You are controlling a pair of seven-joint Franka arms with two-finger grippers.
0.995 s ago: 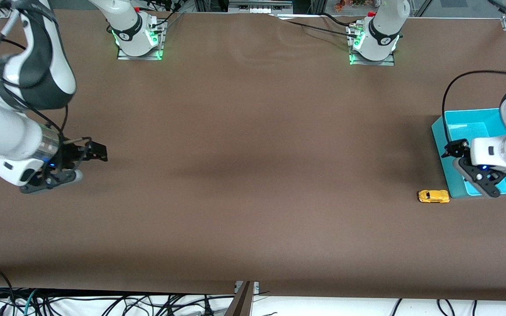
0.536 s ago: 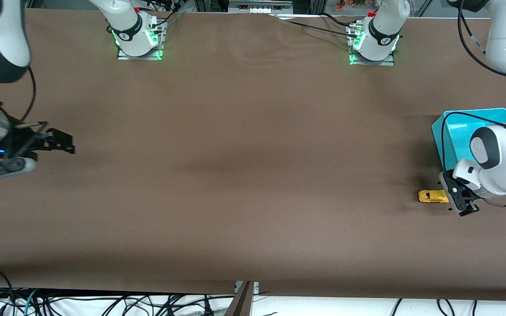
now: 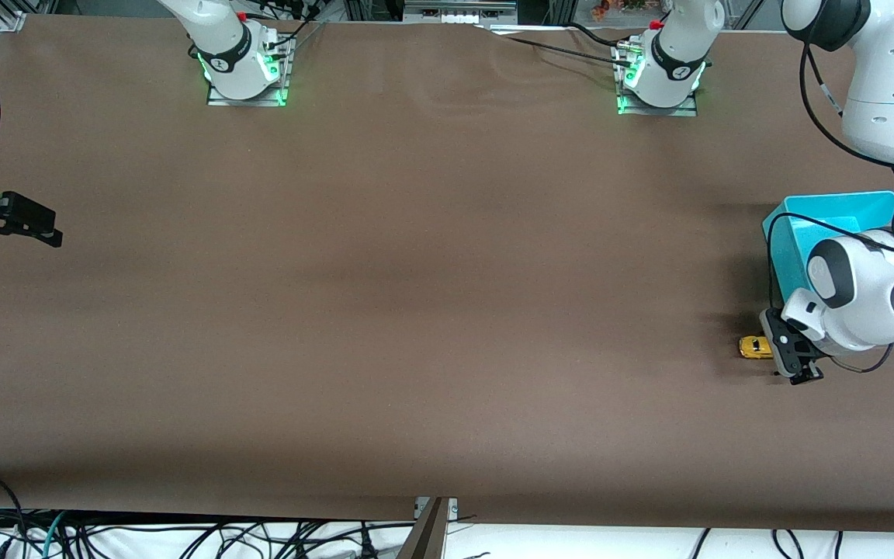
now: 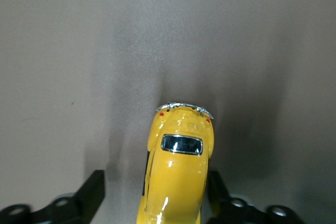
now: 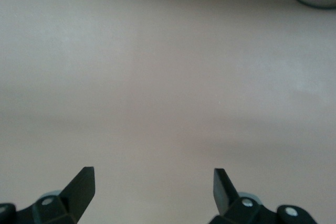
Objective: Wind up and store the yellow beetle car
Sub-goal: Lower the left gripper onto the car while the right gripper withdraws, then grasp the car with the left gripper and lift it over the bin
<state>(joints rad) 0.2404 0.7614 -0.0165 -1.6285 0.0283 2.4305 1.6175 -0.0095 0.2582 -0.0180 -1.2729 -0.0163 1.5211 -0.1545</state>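
The yellow beetle car stands on the brown table, just nearer the front camera than the teal bin, at the left arm's end. My left gripper is down over the car's end nearest the bin. In the left wrist view the car lies between my open left gripper's fingers; one finger is clear of it and the other is close beside it. My right gripper is open and empty over the table's edge at the right arm's end; its wrist view shows the gripper over bare table.
The teal bin stands open at the table's edge, partly covered by the left arm. Both arm bases stand along the table's edge farthest from the front camera. Cables hang below the near edge.
My left gripper has moved from over the bin down onto the car, which now sits between its fingers. My right gripper has drawn back toward the table's edge at its own end.
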